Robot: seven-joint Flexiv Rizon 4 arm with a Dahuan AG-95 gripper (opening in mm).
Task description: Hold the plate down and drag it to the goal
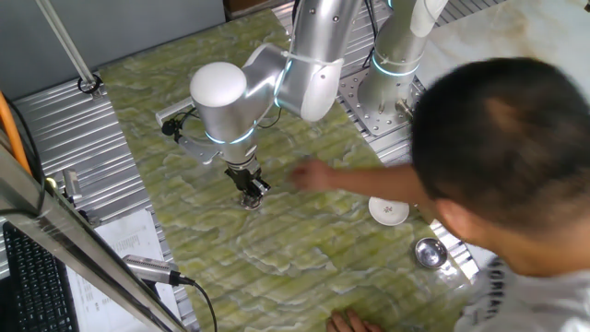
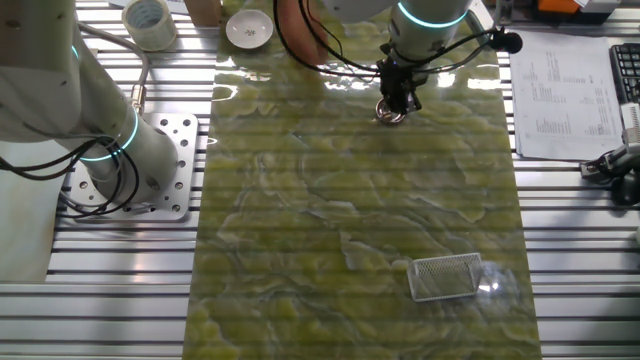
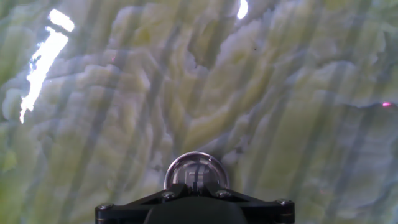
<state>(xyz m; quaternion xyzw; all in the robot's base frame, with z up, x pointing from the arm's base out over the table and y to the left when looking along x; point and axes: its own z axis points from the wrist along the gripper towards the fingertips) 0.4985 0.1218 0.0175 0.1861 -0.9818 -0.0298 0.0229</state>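
The plate (image 2: 388, 116) is a small shiny silver dish on the green marbled mat, at the far end in the other fixed view. It also shows in one fixed view (image 1: 251, 202) and at the bottom middle of the hand view (image 3: 196, 168). My gripper (image 2: 396, 103) stands right over it with its fingers together, tips on or just above the plate; contact is not clear. It also shows in one fixed view (image 1: 247, 189) and the hand view (image 3: 196, 185). The goal (image 2: 447, 277) is a thin white rectangular mesh frame at the near right of the mat, far from the plate.
A person leans in at the right (image 1: 498, 157), with one hand (image 1: 313, 175) stretched out over the mat near my gripper. A white round dish (image 1: 388, 211) and a steel bowl (image 1: 429, 251) sit on the mat. A second arm's base (image 2: 130, 160) and a tape roll (image 2: 150, 20) stand to the side.
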